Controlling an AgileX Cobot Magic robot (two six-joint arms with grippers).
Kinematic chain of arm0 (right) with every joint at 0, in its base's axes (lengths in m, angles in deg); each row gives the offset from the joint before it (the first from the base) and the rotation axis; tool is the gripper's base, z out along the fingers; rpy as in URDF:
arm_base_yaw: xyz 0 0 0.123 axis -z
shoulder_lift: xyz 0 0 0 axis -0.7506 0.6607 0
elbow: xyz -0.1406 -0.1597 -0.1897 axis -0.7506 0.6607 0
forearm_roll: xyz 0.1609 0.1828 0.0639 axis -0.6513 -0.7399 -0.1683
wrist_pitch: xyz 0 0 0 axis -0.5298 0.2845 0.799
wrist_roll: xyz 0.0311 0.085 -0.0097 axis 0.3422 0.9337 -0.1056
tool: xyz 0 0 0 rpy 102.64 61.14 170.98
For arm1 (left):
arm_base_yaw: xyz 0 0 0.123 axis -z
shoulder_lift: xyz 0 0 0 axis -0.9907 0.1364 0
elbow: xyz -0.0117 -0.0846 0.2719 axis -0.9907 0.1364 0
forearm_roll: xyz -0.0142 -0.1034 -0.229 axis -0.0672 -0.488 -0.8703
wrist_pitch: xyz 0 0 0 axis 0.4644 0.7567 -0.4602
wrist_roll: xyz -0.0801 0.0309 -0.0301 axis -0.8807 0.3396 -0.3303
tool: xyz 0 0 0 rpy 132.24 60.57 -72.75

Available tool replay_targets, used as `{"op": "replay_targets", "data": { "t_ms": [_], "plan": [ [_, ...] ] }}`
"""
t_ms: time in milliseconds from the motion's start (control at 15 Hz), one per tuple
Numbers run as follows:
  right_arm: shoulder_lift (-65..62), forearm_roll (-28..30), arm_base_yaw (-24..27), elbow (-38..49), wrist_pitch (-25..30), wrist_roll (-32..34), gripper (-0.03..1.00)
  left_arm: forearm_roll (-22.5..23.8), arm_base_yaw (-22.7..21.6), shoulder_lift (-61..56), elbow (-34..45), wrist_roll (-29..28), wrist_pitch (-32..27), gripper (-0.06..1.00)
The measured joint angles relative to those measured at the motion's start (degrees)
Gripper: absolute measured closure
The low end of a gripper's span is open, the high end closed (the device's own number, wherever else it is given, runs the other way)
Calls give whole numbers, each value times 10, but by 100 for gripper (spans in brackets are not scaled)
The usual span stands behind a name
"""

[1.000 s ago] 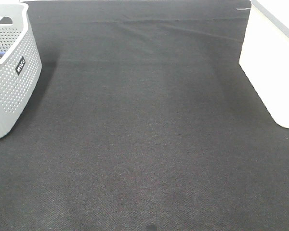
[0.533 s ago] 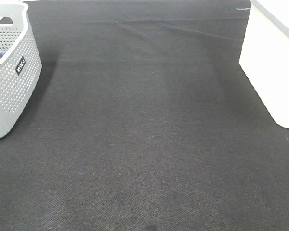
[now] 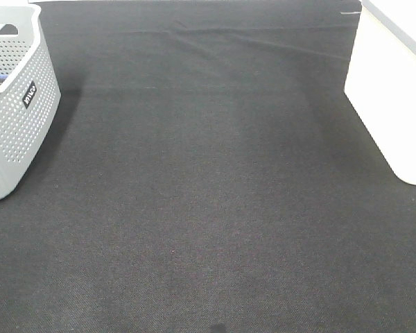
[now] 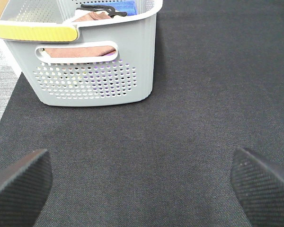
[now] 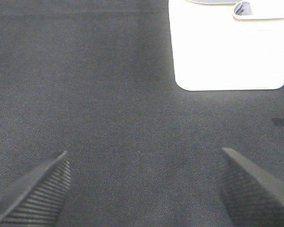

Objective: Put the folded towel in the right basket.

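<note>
Both grippers hung wide and empty, left gripper [image 4: 142, 182], right gripper [image 5: 142, 187]; towel seen in the grey basket [image 3: 17, 104]

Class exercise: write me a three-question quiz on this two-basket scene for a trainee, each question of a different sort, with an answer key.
1. True or false: the left gripper is shut.
2. Multiple choice: what lies on the dark mat between the grey perforated basket and the right basket? A) a folded towel B) nothing C) a bottle
3. Fill in: through the handle slot of the grey perforated basket, the left wrist view shows a ____ cloth.

Key: 1 false, both grippers stand open, the right gripper too; 2 B; 3 pink.
</note>
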Motion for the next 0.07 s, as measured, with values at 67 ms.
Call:
{"op": "replay_targets", "data": {
  "t_ms": [67],
  "plan": [
    [0,0,0,0,0,0,18,0,0,0,0,0,0,-3]
  ]
}}
